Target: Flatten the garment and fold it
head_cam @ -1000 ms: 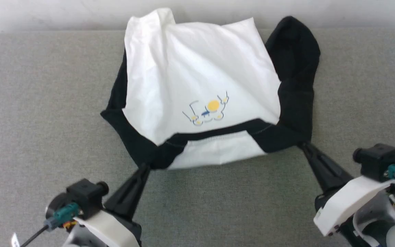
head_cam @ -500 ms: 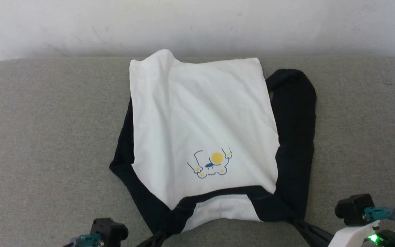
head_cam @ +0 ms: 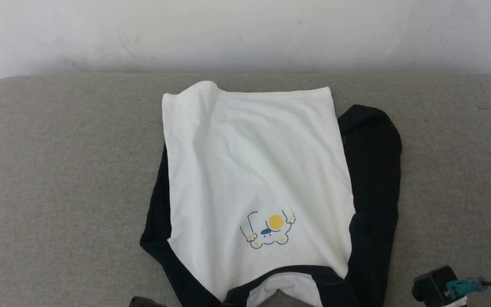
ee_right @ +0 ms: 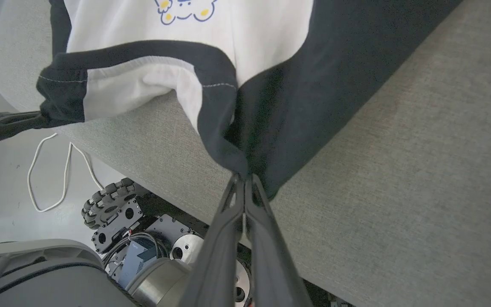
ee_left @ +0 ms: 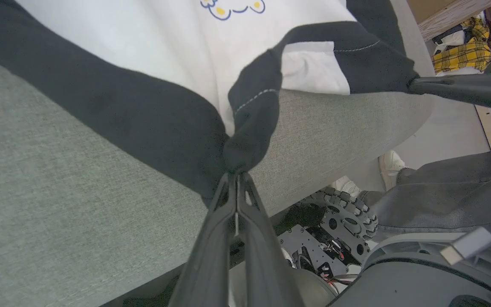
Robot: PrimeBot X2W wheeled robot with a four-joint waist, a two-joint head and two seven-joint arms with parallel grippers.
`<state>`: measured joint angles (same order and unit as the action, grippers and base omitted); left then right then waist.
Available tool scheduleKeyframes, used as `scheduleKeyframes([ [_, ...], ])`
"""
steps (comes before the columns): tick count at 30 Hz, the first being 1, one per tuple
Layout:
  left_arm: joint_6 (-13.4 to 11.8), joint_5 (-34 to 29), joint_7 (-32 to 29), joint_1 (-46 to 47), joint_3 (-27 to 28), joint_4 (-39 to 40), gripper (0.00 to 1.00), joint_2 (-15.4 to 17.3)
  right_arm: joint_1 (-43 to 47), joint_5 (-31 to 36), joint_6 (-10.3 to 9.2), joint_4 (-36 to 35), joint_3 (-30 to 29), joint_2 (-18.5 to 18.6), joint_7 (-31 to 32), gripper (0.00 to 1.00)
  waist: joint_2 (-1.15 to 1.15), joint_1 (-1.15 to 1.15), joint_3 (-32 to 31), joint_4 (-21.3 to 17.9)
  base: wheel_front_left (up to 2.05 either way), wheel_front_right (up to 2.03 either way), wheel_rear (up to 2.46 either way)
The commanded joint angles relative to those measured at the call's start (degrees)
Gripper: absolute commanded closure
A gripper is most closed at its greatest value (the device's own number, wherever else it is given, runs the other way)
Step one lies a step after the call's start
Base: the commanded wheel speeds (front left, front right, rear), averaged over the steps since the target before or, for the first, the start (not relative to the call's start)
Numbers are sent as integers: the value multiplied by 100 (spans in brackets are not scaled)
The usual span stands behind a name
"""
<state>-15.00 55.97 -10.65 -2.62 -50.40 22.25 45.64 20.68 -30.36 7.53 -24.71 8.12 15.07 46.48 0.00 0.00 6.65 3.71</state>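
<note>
The garment (head_cam: 254, 170), a white T-shirt with black sleeves and a small print with a yellow circle, lies spread on the grey table (head_cam: 58, 170), collar end toward me. In the left wrist view my left gripper (ee_left: 237, 174) is shut on the black shoulder fabric, pulled toward the table's near edge. My right gripper (ee_right: 244, 175) is shut on the other black shoulder in the same way. The collar with its white inside (ee_left: 313, 68) stretches between the two grips. The right gripper's dark fingers (ee_left: 463, 87) also cross the left wrist view at the right.
A pale wall rises behind the table's far edge. Below the near edge are my wheeled base (ee_right: 109, 204) and a white cable (ee_right: 45, 170) on the floor. A person's white shoe (ee_left: 392, 162) and grey trouser leg (ee_left: 441, 200) are close by, and plaid clothes (ee_left: 463, 55) lie on a shelf.
The garment has been drawn toward me and now lies longer and flatter. The head view has shifted, and both grippers have dropped below its bottom edge, still shut on the shoulders.
</note>
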Motion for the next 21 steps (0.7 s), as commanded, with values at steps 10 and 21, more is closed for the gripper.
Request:
scheduleKeyframes([
  [10,258,68,-26,39,-78,-538,100,-91,-90,146,-4,340,266,6,-337,100,0,0,-51,-11,0,0,0],
  [21,620,176,233,155,-105,-1441,85,-500,-443,214,-4,1202,497,1,-1271,95,0,0,-128,-60,0,0,0],
])
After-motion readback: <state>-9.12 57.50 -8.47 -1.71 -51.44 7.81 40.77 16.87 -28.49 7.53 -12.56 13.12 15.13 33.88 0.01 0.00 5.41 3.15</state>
